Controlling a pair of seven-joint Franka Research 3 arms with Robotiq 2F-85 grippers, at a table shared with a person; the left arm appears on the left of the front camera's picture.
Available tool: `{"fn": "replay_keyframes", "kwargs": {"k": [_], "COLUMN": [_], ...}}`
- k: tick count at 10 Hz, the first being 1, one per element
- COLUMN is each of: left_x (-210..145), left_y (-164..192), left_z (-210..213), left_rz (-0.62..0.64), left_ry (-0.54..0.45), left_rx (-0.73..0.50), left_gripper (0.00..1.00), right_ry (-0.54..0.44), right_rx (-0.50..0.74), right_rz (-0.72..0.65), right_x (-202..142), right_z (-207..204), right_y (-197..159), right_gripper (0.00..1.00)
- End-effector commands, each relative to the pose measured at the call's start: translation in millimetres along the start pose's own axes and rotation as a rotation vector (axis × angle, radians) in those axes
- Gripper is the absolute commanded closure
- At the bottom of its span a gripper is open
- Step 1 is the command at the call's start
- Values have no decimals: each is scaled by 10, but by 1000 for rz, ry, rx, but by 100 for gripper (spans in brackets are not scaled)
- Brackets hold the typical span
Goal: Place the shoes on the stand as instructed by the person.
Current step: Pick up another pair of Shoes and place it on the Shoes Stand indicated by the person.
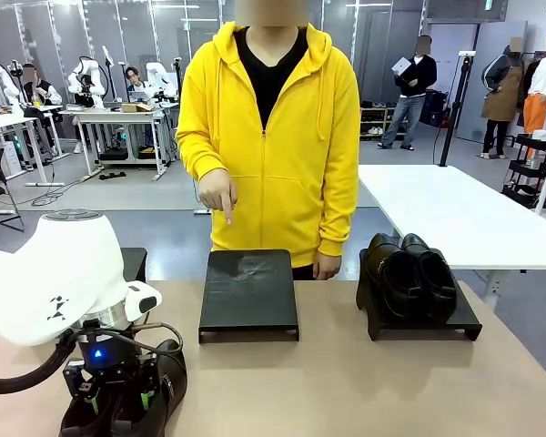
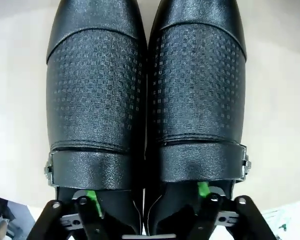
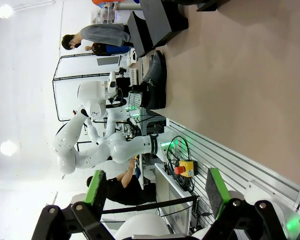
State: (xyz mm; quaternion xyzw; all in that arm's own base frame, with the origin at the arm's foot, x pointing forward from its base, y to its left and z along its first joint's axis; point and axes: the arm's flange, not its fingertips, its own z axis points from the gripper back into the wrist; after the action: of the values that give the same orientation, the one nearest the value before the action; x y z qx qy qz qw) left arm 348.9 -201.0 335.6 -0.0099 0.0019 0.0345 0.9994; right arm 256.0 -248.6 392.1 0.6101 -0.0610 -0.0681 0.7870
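Note:
A pair of black textured shoes (image 2: 145, 90) lies side by side at the table's near left corner (image 1: 168, 382). My left gripper (image 2: 147, 200) comes down on their heel ends (image 1: 116, 401). One green-padded finger (image 2: 92, 197) is inside each shoe opening, and the jaws are closing on the two inner walls. Another pair of glossy black shoes (image 1: 409, 273) rests on the right stand (image 1: 464, 323). The middle stand (image 1: 248, 291) is bare, and the person (image 1: 273, 137) in the yellow hoodie points a finger (image 1: 227, 214) down at it. My right gripper (image 3: 155, 200) is open, holding nothing.
Three black stands sit along the table's far edge, with bare tan tabletop (image 1: 346, 382) between them and my left arm. A white table (image 1: 455, 209) stands behind on the right. The right wrist view looks across the table at my left arm (image 3: 97, 100).

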Motion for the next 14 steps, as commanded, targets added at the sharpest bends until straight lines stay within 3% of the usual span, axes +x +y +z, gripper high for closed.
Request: {"fn": "replay_keyframes", "kwargs": {"k": [1, 10, 14], "left_x": [-654, -701, -714], "left_y": [447, 514, 613], "left_z": [-316, -183, 307], "left_rz": [21, 53, 5], "left_ry": [1, -12, -128], "left_rx": [35, 33, 6], "left_gripper": [98, 100, 100], "right_ry": [-4, -4, -4], "right_rx": [-15, -15, -15], "right_rz": [6, 6, 6], "right_x": [-37, -37, -37], "right_z": [-16, -16, -16], "right_y": [1, 1, 1], "right_gripper": [0, 0, 0]}}
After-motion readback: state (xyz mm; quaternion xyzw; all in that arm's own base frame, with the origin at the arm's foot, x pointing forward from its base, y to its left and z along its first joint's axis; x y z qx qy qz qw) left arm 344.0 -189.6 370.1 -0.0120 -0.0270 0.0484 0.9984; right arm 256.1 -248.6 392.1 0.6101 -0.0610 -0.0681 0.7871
